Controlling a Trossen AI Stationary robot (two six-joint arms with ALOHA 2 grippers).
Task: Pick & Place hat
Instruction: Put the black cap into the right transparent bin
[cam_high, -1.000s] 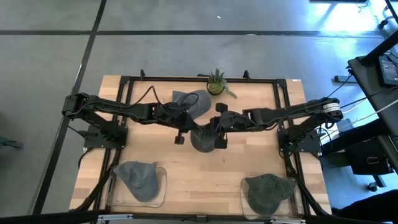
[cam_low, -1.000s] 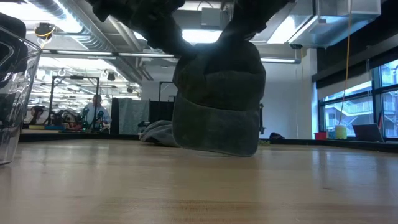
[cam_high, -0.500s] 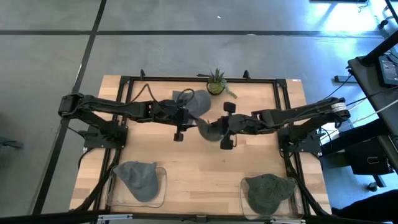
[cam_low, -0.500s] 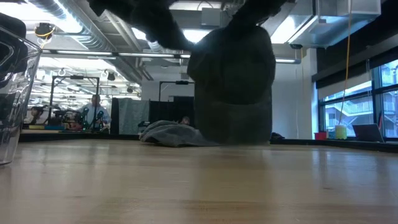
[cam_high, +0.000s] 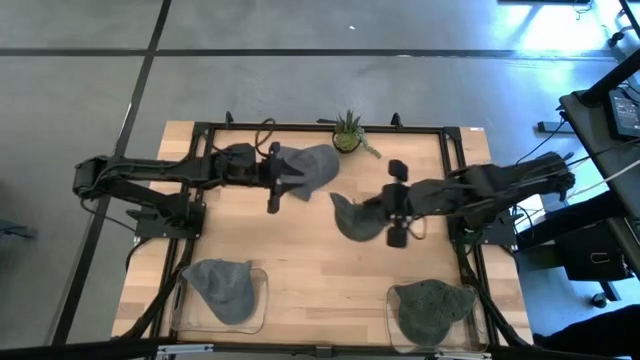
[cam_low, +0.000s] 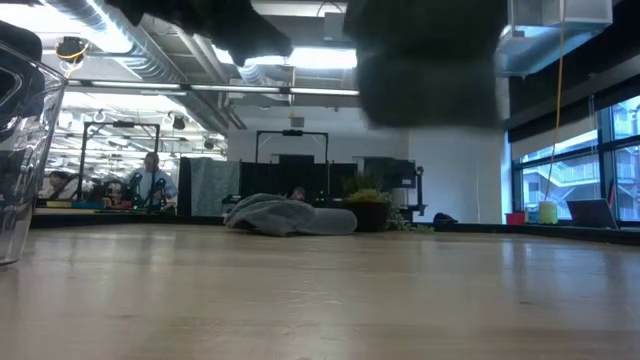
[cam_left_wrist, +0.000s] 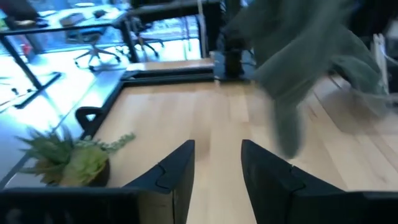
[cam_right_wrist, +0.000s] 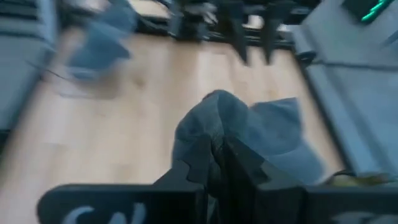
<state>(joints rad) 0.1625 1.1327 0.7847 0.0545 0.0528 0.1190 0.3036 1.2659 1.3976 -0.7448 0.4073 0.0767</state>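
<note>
Wooden table (cam_high: 300, 250), framed by a black rail. Left arm (cam_high: 150, 175) reaches in from the left; right arm (cam_high: 490, 185) reaches in from the right. Two clear trays at the near edge: the left one (cam_high: 258, 300) holds a grey hat, the right one (cam_high: 392, 308) a green hat. Another grey hat (cam_high: 310, 165) lies flat near the far edge, just beside the left gripper (cam_high: 272, 180), whose fingers are apart and empty. Dark grey hat (cam_high: 350, 215) hangs clear of the table mid-right, pinched by the right gripper (cam_high: 385, 212), fingers narrow on the cloth. Small potted plant (cam_high: 348, 133) at the far edge.
</note>
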